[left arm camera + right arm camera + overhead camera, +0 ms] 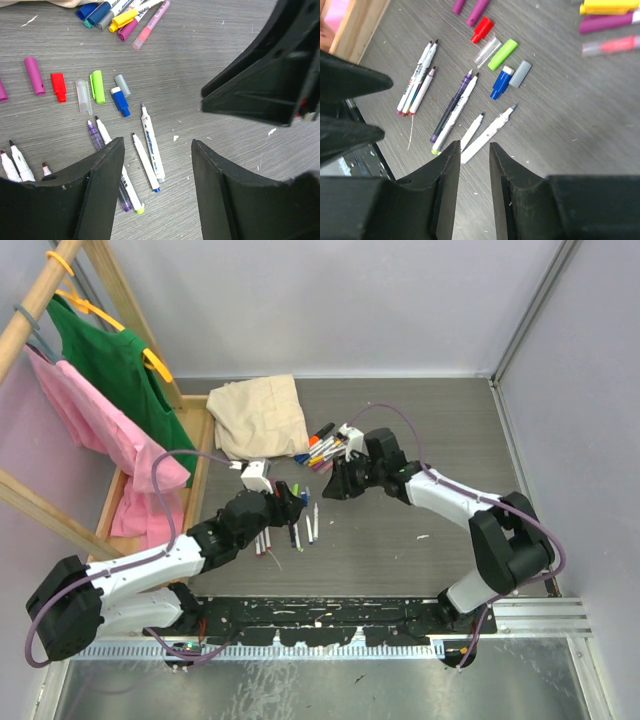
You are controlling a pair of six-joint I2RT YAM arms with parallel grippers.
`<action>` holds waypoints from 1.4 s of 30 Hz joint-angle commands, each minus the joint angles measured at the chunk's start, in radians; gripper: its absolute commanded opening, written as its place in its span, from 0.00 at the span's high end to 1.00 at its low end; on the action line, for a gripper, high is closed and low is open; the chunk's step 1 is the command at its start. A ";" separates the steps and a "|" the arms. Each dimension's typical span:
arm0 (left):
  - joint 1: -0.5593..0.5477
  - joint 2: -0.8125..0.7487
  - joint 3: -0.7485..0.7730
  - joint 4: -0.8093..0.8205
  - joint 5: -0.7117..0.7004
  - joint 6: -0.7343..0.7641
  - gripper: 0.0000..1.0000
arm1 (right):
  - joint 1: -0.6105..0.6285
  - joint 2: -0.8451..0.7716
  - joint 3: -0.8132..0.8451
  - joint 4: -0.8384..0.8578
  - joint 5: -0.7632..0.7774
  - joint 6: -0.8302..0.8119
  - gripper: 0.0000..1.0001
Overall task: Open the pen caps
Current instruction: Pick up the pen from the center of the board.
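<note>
Several loose pen caps lie in a row on the grey table: purple (34,75), red (58,86), clear (83,96), green (97,86), grey (122,85) and blue (120,101). The red (482,29), green (502,54) and blue (501,82) caps also show in the right wrist view. Uncapped white pens (150,142) lie beside them (452,107). Capped pens (125,17) sit in a pile (325,445) farther back. My left gripper (157,170) is partly open and empty above the uncapped pens (285,495). My right gripper (472,170) is narrowly open and empty, facing it (335,480).
A beige cloth (258,415) lies to the left of the pen pile. A wooden rack (195,455) with green and pink garments stands at the left. The two grippers are close together over the pens. Three more uncapped pens (417,82) lie near the rack's base.
</note>
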 commanded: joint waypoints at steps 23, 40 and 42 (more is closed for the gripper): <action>-0.001 -0.096 -0.077 0.048 -0.020 0.053 0.00 | -0.117 0.419 0.644 -0.908 -0.104 -2.062 0.35; 0.000 -0.215 -0.130 0.025 -0.073 0.073 0.00 | -0.117 0.689 1.008 -0.916 -0.028 -1.958 0.60; -0.001 -0.217 -0.132 0.024 -0.074 0.074 0.00 | -0.116 0.707 1.031 -0.924 -0.022 -1.950 0.62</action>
